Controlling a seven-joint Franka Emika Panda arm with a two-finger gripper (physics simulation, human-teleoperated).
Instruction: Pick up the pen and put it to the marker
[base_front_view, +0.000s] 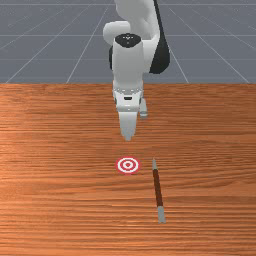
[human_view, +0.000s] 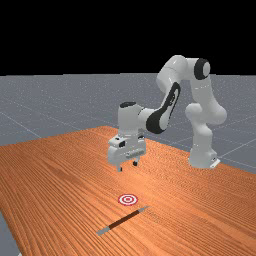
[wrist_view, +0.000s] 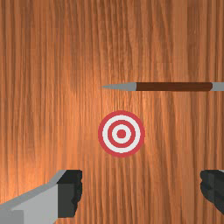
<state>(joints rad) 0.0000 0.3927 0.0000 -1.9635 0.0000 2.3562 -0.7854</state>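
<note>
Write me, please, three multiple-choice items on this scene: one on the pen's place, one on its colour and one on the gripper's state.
1. In the front view, the pen lies:
A) on the marker
B) to the marker's right
C) to the marker's left

2. The pen's middle section is:
A) brown
B) blue
C) green

3. The gripper is:
A) shut on the pen
B) shut, empty
C) open, empty

1 B: bare wood separates them.
2 A: brown shows between grey ends.
3 C: the fingers stand wide apart, nothing between them.
</note>
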